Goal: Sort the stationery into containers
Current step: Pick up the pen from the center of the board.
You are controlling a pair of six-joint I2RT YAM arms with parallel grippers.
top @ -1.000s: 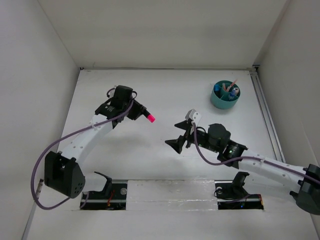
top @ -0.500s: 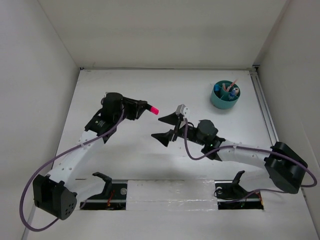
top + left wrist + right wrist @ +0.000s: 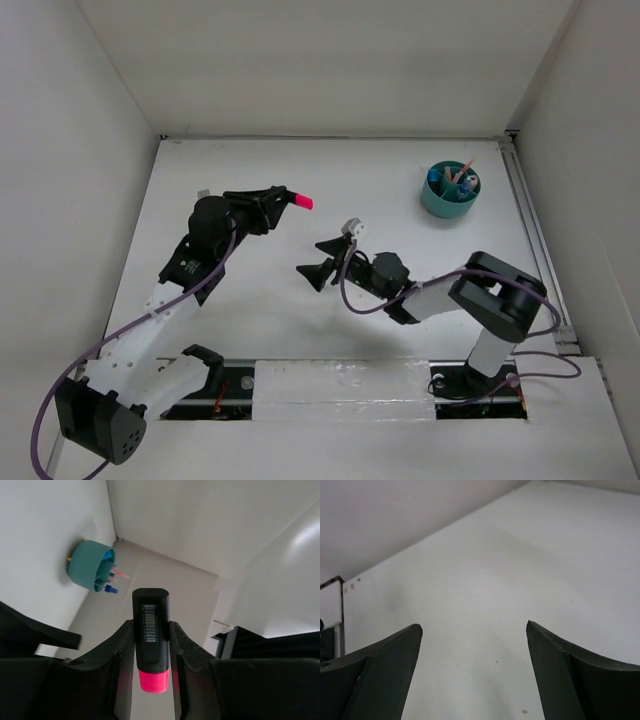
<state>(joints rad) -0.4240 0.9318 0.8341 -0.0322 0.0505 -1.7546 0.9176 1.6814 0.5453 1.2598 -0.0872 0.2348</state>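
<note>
Left tool (image 3: 281, 197) farther back, marker (image 3: 150, 630) pinched; right tool (image 3: 314, 258) apparently agape

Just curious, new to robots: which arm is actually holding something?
The left arm: its fingers pinch a black marker with a pink end. The right arm has its fingers spread and empty.

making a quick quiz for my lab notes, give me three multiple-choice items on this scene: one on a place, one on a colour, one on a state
1. Where does the teal organiser stand?
A. far right of the table
B. near left corner
C. dead centre

2. What colour is the cap of the marker in the left gripper?
A. blue
B. pink
C. green

3. What state is the right gripper in?
A. shut on a pencil
B. open and empty
C. shut on an eraser

Answers: A, it sits near the far right corner; B, the left wrist view shows a pink cap; B, its jaws stand apart with nothing between.
</note>
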